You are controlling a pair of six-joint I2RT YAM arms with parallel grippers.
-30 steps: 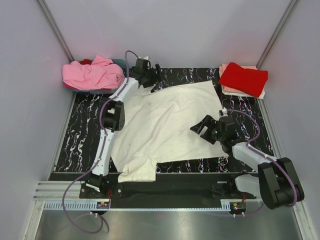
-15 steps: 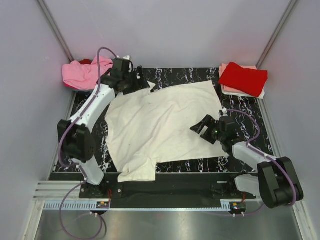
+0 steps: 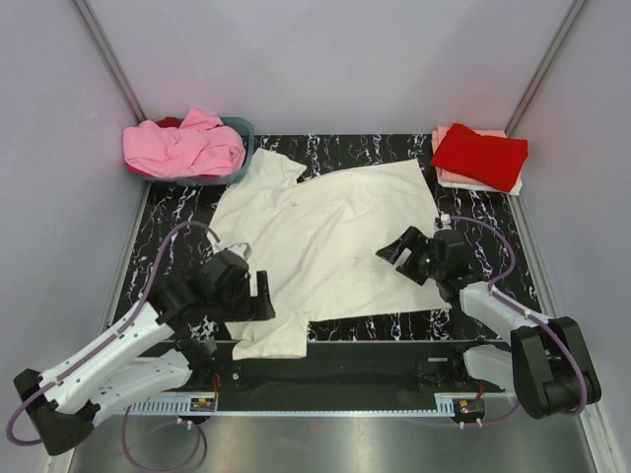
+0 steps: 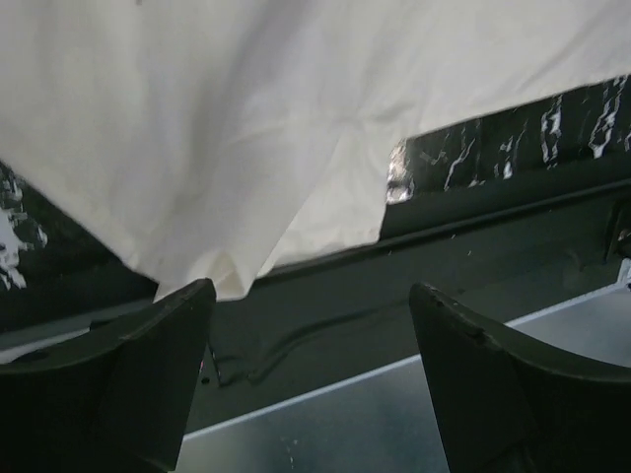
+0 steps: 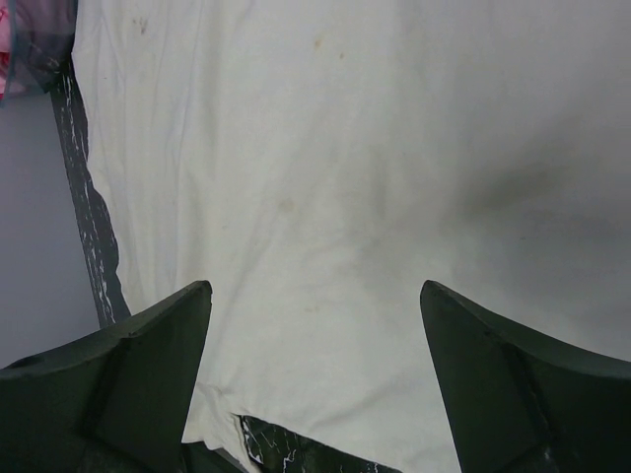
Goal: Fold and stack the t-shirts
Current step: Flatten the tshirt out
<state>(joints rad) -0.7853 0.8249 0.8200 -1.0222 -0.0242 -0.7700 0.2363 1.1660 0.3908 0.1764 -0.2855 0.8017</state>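
One plain cream-white t-shirt

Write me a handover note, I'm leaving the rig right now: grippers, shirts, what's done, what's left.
Grippers: left gripper open, empty, by the near sleeve of the cream-white t-shirt; right gripper open, empty, over its right side.
Shirt lies spread on the table, unfolded.
Done: red t-shirt folded on the pale peach t-shirt, far right.
Left: fold and stack the cream one; pink t-shirt waits in the basket.
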